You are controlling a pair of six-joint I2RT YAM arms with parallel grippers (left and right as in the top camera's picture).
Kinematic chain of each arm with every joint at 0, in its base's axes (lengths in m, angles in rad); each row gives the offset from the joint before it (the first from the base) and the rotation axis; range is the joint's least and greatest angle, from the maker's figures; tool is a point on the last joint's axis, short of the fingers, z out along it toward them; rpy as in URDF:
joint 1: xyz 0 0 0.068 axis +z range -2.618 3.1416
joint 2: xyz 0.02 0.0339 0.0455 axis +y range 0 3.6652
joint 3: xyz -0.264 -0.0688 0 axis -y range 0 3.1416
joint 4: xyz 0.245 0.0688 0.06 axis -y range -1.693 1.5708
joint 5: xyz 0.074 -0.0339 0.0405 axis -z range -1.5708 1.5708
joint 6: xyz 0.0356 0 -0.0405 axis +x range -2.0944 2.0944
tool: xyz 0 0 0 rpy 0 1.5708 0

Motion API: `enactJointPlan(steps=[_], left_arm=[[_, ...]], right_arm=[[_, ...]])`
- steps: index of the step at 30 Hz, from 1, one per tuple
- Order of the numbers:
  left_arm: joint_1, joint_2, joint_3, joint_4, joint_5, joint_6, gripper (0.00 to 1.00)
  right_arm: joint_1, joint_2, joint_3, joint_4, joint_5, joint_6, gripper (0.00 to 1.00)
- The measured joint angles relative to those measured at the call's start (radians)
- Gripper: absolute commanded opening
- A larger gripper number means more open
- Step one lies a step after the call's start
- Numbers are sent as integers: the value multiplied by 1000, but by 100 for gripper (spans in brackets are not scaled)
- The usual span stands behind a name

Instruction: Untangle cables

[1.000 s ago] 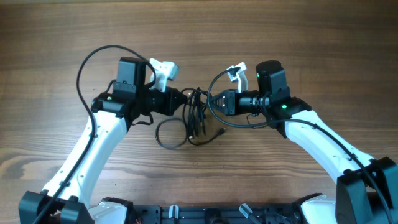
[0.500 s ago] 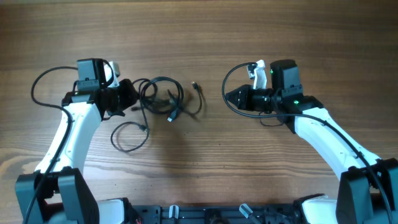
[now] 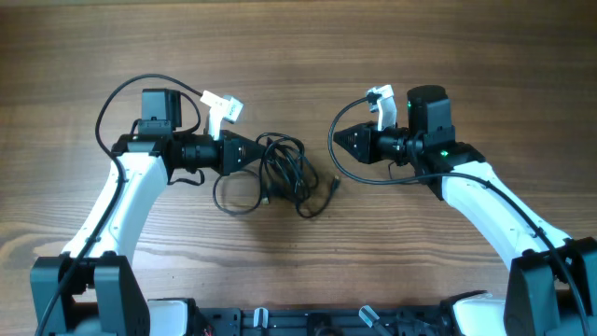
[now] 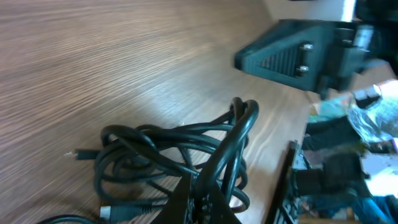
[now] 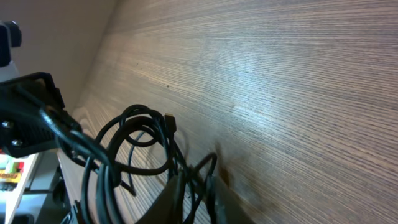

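Wood-grain table [image 3: 298,56], black cables [image 3: 284,166] (one tangled hanging bunch) at centre.

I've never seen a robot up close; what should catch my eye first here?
A tangle of thin black cables hangs over the middle of the wooden table. The left gripper is shut on its left edge; the right gripper points at it from the right, seemingly not touching.

Probably a robotics lab: two robot arms [image 3: 121,210] at a wood-grain bench [image 3: 298,56], blurry equipment clutter [image 4: 348,168] beyond its edge.
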Motion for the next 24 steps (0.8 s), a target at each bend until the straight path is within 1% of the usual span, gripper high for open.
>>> enactJointPlan(steps=[4, 7, 12, 20, 23, 24], left_arm=[[0, 0, -1, -58, 111, 118, 4], [0, 0, -1, -60, 148, 156, 4], [0, 0, -1, -60, 196, 175, 4], [0, 0, -1, -60, 201, 176, 5], [0, 0, -1, -59, 198, 176, 6], [0, 0, -1, -59, 199, 176, 6]], right_arm=[[1, 0, 0, 1, -48, -9, 22], [14, 0, 0, 1, -136, -9, 24], [100, 0, 0, 2, -161, -31, 25], [202, 0, 0, -11, -159, -31, 27], [217, 0, 0, -11, -161, -27, 31], [217, 0, 0, -11, -164, -27, 34]])
